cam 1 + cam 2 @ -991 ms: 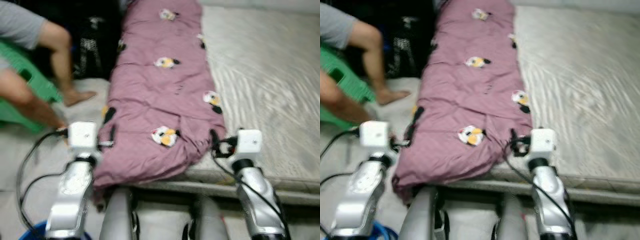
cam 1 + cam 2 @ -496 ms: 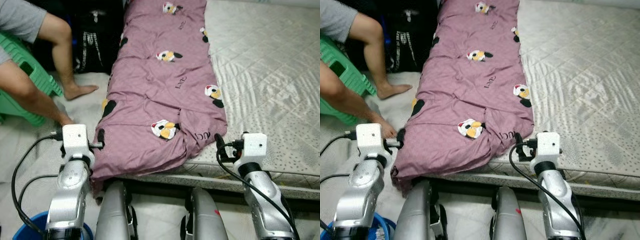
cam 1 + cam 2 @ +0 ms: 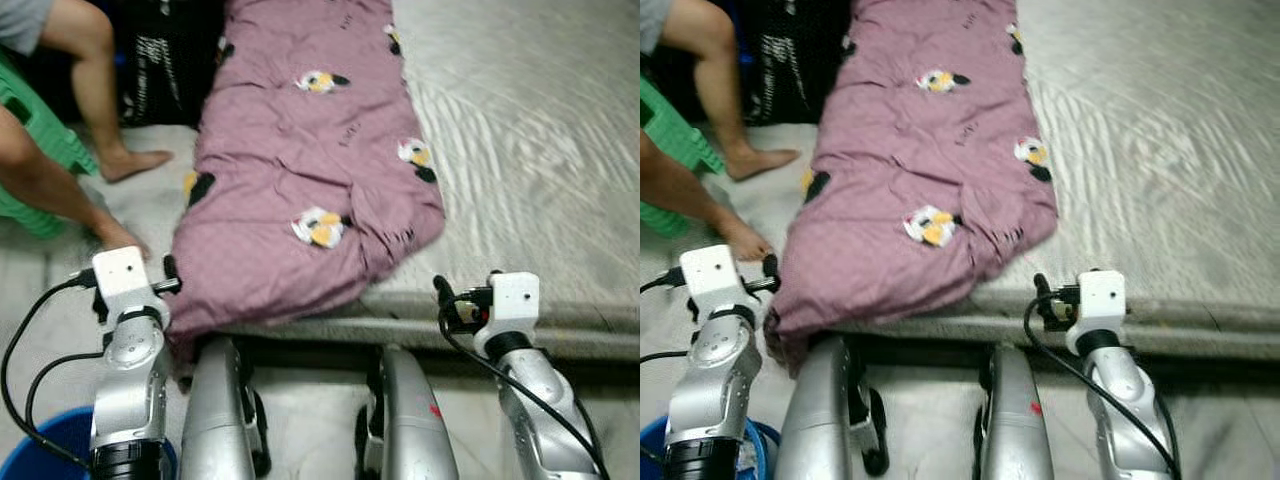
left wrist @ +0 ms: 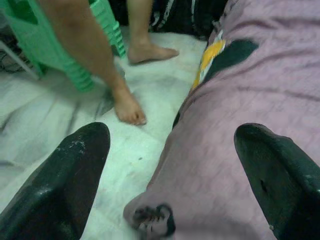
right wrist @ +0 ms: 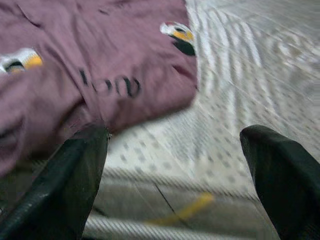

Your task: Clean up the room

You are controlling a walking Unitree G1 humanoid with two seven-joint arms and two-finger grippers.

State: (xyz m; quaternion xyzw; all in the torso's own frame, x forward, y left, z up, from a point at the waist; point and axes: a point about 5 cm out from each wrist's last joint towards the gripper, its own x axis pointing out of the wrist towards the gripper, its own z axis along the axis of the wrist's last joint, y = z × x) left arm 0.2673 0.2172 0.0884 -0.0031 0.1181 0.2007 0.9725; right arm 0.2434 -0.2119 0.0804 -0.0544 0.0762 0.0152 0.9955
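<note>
the purple quilt (image 3: 300, 170) lies along the mattress's (image 3: 530, 150) left edge, its near corner overhanging. your left gripper (image 4: 170, 200) and right gripper (image 5: 175, 185), fingers spread wide and empty, flank that corner, likely poised to grasp. a person's foot (image 3: 130, 160) rests nearby.

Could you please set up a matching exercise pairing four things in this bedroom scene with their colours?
Things:
1. quilt
2. stool
3. mattress
4. bucket

Colours:
A. green
B. blue
C. mauve with cartoon prints
D. pale grey-white, quilted

Pairs: 1-C, 2-A, 3-D, 4-B
</note>
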